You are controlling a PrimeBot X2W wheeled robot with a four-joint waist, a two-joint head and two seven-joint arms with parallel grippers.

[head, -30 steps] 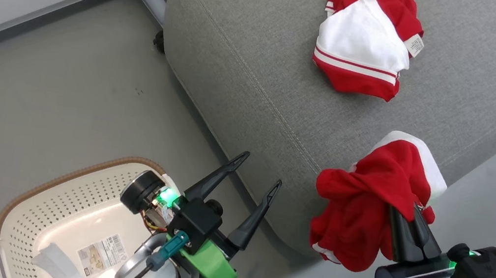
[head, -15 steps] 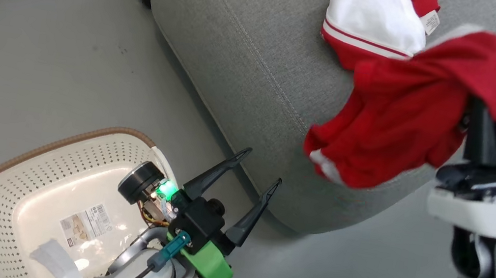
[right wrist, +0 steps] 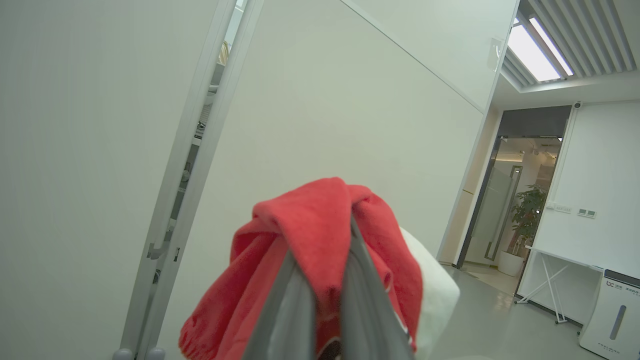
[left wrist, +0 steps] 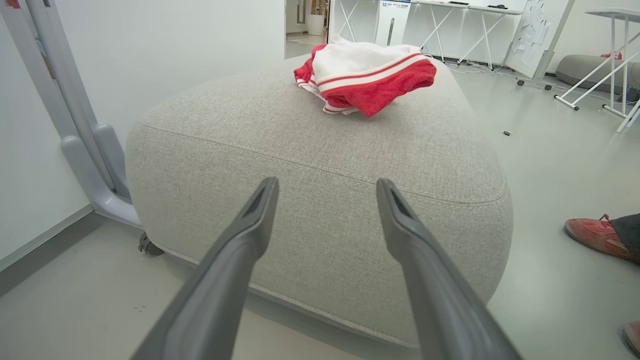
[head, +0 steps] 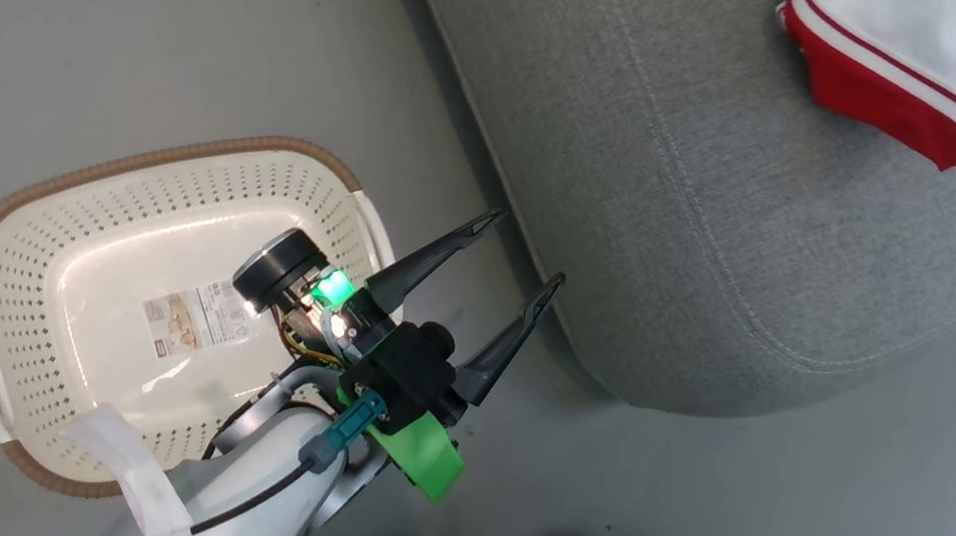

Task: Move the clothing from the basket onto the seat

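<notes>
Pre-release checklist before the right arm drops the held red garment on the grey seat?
1. Grip: right gripper shut on the soft red garment with white trim: ok.
2. Held garment above the large light grey fabric seat: cannot tell; the right wrist view faces a wall.
3. Cream perforated plastic basket emptied: ok, just its paper label.
4. Other red-and-white garment resting on the seat, bare fabric beside it: ok.
5. Left gripper open, holding nothing: ok.
6. People clear: not ok, a person's red shoe on the floor near the seat.
</notes>
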